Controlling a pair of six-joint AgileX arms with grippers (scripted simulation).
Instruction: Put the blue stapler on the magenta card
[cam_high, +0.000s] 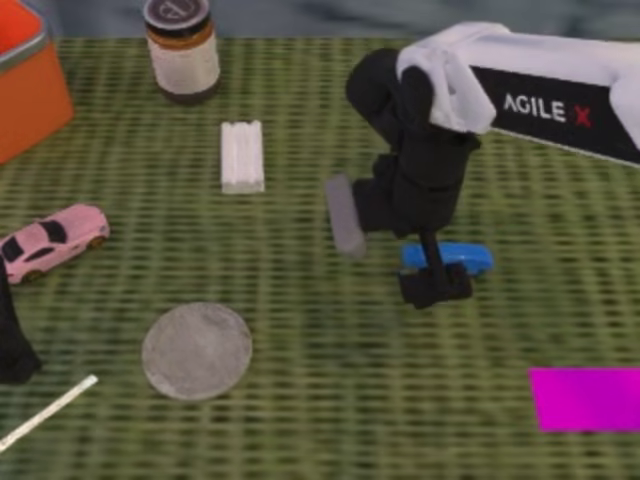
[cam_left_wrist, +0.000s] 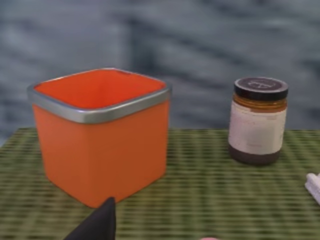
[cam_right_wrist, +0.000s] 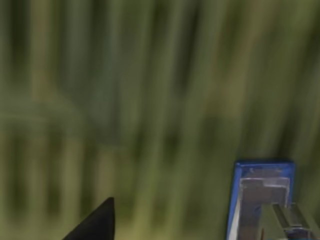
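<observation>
Left gripper (cam_high: 12, 350): parked at the left edge of the table, near side, just near of the pink toy car (cam_high: 52, 242). I cannot tell if its fingers are apart or together.

Left side things: an orange box (cam_high: 25, 85) at the far left corner, a jar (cam_high: 182, 47) far, a white ridged block (cam_high: 242, 156) to the right of the jar, a grey disc (cam_high: 196, 350) near, a thin white stick (cam_high: 48, 412) at the near left corner. None of them belongs to the task.

Middle: the small grey bar (cam_high: 345, 215) at the left of the right arm is its wrist camera.

Right gripper (cam_high: 436, 268): it is around the middle of the table, over the blue stapler (cam_high: 448, 258). The fingers are not yet closed on the stapler; in the right wrist view the silver underside of the stapler (cam_right_wrist: 260, 200) shows very close to the camera, between the fingers.

Blue stapler: under the right gripper, to the right of the table's middle, well apart from the card. I cannot tell from the views if it is off the mat.

Magenta card (cam_high: 588, 398): flat at the near right edge of the table, with nothing on it.

Step in hand: I judge the right gripper is still coming down over the stapler, which is not yet grasped.

Next move: set the fingers around the stapler and close them on it, then bring it to the right and nearer, stop above the middle of the card, lower it, then release. The stapler should come fully inside the card.
</observation>
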